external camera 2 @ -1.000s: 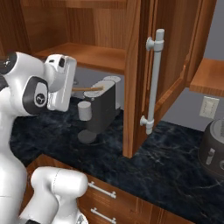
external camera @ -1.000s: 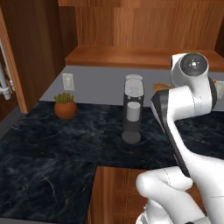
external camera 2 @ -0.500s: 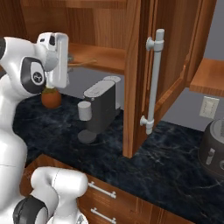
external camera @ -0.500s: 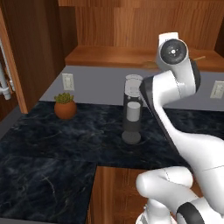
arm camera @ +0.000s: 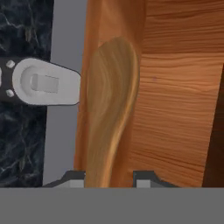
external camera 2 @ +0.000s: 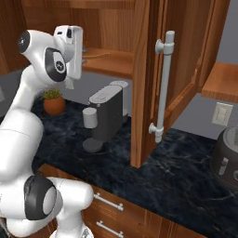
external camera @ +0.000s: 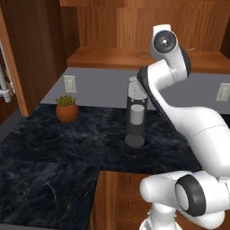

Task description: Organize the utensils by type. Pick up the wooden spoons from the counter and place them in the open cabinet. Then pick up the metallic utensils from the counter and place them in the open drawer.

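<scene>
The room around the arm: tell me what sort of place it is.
A rendered kitchen, most likely: a black marble-look counter carries a coffee machine and a potted plant, with an open wooden wall cabinet above.

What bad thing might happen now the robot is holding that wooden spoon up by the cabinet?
The wooden spoon sits between the end effector's fingers, right at the cabinet shelf edge. Let go too early and it might fall onto the coffee machine or the counter. Its tip might also bump the shelf.
</scene>
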